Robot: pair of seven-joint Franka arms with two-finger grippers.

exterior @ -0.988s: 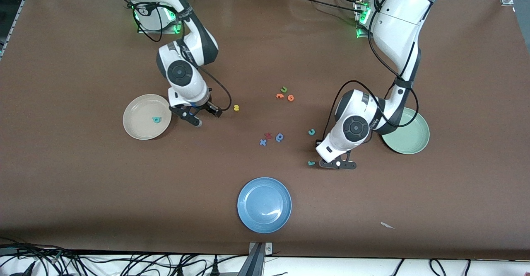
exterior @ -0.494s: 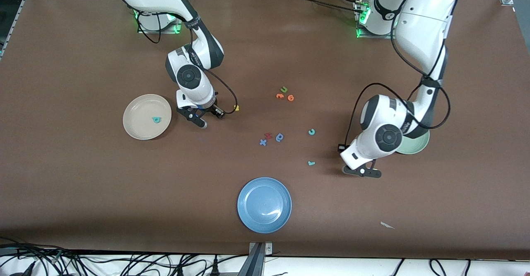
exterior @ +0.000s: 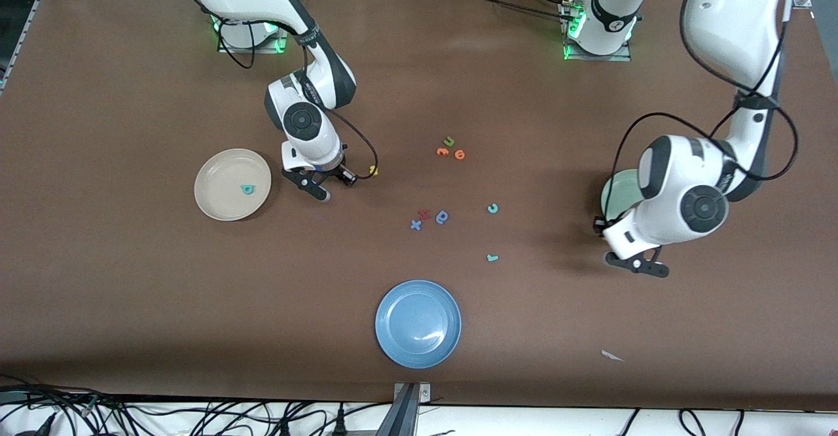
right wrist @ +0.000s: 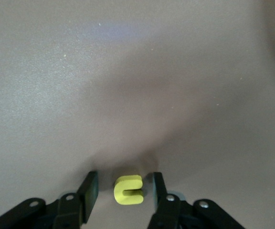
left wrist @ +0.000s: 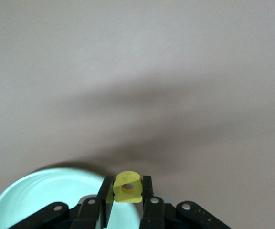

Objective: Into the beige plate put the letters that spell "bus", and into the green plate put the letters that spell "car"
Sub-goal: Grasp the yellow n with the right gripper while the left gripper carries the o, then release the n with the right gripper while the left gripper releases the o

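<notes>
On the brown bench [exterior: 131, 279], toward the right arm's end, the beige plate [exterior: 216, 203] is round and shallow, with a teal b [exterior: 247, 189] lying flat in its bowl. Just beside that plate the right gripper [right wrist: 125, 190] stands low over the bench, its jaws apart on either side of a small yellow u [right wrist: 128, 189], not yet touching it; the letter lies flat with its open mouth turned toward one jaw.

Toward the left arm's end, the left gripper [left wrist: 127, 190] hangs over the rim of the pale green plate [left wrist: 42, 198], jaws clamped on a yellow a [left wrist: 127, 186] held upright, its round hole facing the wrist camera. Most of that plate is hidden under the arm in the front view.

In the middle of the bench a teal c [exterior: 492, 208] and a teal r [exterior: 492, 258] lie flat and well apart, with bare surface all round each. Near them sit a blue x [exterior: 415, 225], a red letter [exterior: 424, 214] and a blue round letter [exterior: 442, 217]; farther from the camera, a green u [exterior: 449, 141] and two orange letters [exterior: 451, 153]. A glossy blue plate [exterior: 393, 341] lies nearest the camera.
</notes>
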